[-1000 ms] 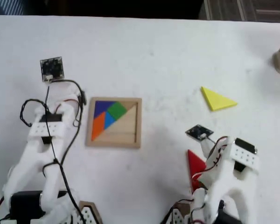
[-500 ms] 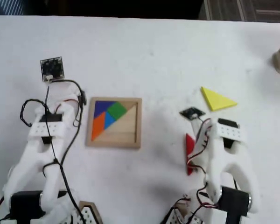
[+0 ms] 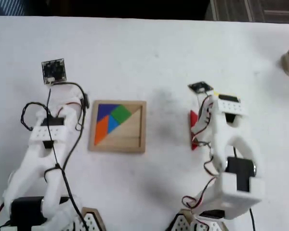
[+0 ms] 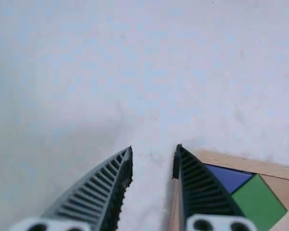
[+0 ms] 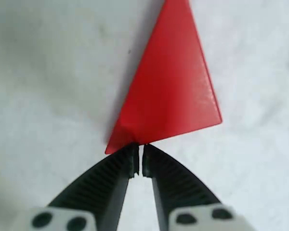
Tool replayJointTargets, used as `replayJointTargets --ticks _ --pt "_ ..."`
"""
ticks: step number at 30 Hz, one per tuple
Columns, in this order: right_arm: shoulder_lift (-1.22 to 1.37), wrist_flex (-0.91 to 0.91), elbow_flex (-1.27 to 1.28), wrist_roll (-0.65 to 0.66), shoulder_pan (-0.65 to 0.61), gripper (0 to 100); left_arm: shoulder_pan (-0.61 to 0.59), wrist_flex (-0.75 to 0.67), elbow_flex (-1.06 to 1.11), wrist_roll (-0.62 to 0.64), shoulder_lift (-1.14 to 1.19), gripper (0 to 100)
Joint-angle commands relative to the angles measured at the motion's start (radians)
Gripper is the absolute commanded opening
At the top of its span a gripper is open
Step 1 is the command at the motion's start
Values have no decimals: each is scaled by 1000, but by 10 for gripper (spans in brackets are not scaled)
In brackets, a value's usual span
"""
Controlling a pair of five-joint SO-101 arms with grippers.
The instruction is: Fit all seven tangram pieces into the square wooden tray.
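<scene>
Square wooden tray lies flat on the white table ahead of the left arm. Five pieces are seated in it: blue, green, orange, light blue and a plain wood-coloured triangle; the remainder shows bare wood. Red triangle is well to the right of the tray, its edge pinched by the right gripper. Left gripper has its fingers spread with nothing between them, at the tray corner holding blue and green
</scene>
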Motion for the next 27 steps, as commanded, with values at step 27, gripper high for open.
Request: replayJointTargets --ticks 27 --pt "-708 10 209 -511 -512 25 -35 -68 -95 -8 70 158"
